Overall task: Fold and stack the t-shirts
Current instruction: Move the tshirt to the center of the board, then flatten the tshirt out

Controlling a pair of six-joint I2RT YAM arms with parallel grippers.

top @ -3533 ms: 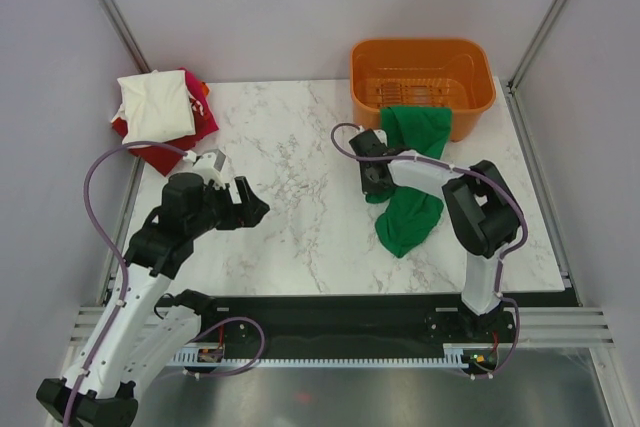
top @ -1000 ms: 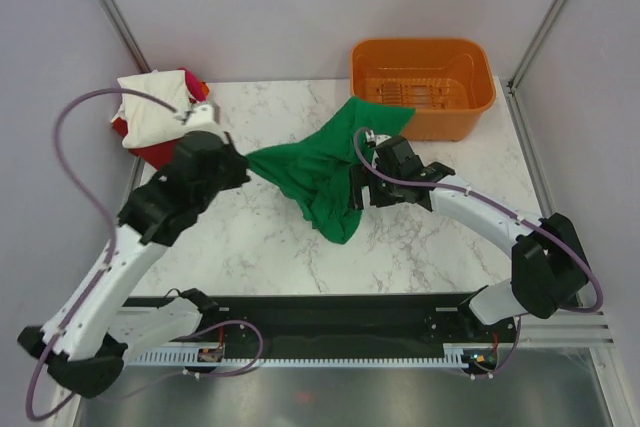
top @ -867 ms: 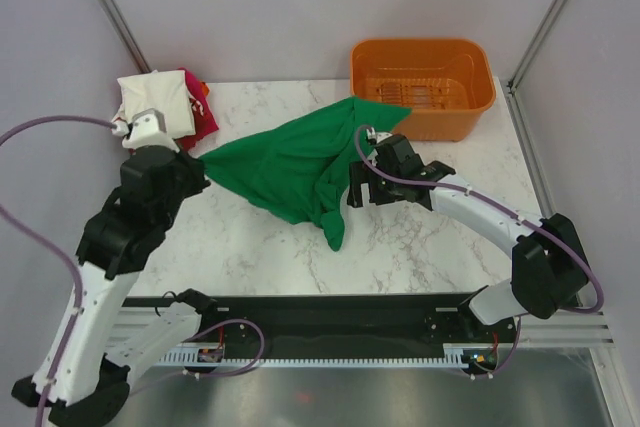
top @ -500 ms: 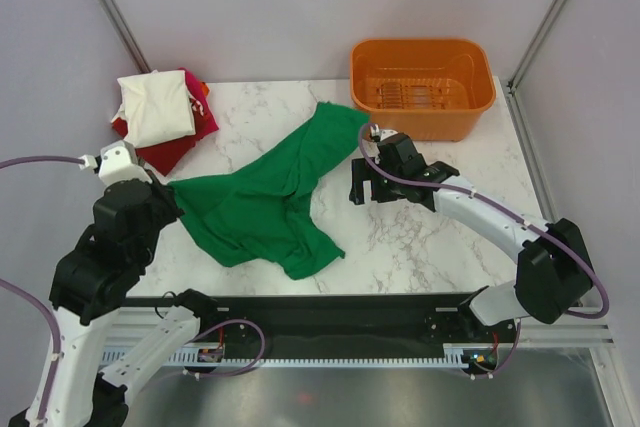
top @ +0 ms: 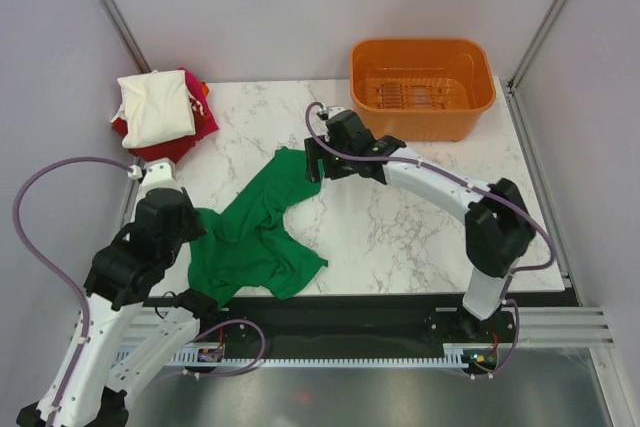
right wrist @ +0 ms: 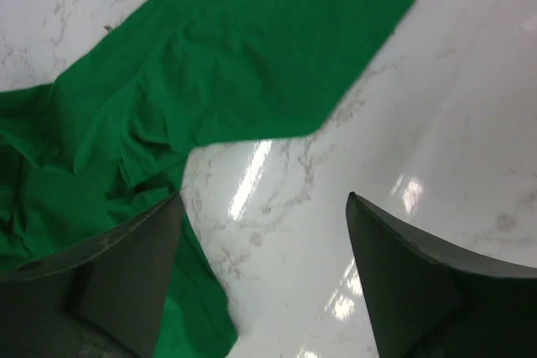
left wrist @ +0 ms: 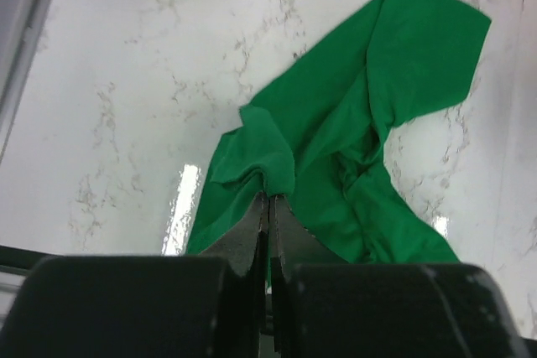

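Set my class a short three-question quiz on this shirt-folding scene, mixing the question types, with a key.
1. True or false: the left gripper has its fingers shut on the green t-shirt.
2. Which shirt tops the folded stack at the far left corner? A red, B cream-white, C orange.
3. Fill in: the right gripper has its fingers standing ____ above the marble table.
Key: 1 true; 2 B; 3 open.
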